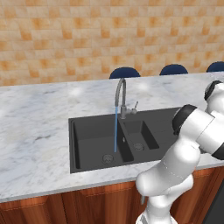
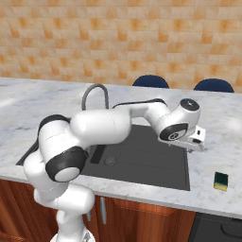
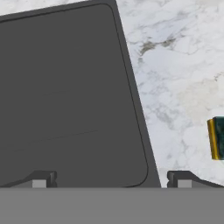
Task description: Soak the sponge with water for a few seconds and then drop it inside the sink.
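The dark green sponge [image 2: 220,180] with a yellowish edge lies flat on the marble counter, right of the black sink [image 2: 146,160] and near the counter's front edge. In the hand view the sponge [image 3: 217,138] is cut off by the right border. My gripper [image 2: 197,142] hovers over the sink's right rim, left of and behind the sponge, and apart from it. Its fingertips [image 3: 41,179] stand wide open around nothing, over the sink [image 3: 65,96] and the counter. A thin blue stream of water [image 1: 115,131] falls from the faucet [image 1: 120,94] into the wide basin of the sink [image 1: 87,140].
White marble counter [image 1: 35,131] surrounds the sink, with wooden cabinet fronts below. Dark blue chair backs [image 1: 124,72] rise behind the far edge of the counter. My own arm [image 2: 99,125] stretches across the sink, from left to right.
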Robot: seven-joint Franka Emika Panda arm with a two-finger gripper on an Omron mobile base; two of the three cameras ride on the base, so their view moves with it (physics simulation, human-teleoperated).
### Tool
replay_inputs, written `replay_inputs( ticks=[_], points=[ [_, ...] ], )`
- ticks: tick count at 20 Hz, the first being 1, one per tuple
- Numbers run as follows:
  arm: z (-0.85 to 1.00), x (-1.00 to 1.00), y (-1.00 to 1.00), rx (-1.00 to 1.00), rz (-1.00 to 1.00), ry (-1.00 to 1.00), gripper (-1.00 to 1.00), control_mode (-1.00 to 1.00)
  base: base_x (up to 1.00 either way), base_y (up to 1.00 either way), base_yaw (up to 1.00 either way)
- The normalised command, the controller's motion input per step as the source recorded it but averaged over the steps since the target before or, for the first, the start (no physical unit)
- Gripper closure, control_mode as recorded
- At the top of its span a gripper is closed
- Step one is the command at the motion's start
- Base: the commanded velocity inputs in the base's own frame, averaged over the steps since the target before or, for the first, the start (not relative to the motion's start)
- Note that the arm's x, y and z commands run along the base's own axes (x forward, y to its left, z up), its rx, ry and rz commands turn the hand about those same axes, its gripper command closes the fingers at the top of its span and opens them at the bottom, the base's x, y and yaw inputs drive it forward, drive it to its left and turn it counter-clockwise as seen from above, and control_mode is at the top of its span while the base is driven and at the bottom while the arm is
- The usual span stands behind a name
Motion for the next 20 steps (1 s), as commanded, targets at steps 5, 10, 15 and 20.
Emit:
replay_inputs(
  ticks=[5,10,15,20],
  points=[
    [-0.3,-0.13,-0.63,0.0,0.0,0.0,-1.0,-1.0,0.0,0.0,0.0],
    [-0.14,-0.11,-0.58,0.0,0.0,0.0,-1.0,-1.0,0.0,0.0,0.0],
    [0.0,0.0,-0.48,0.0,0.0,0.0,-1.0,-1.0,0.0,0.0,0.0],
    [0.0,0.0,-0.4,0.0,0.0,0.0,-1.0,-1.0,0.0,0.0,0.0]
  ],
)
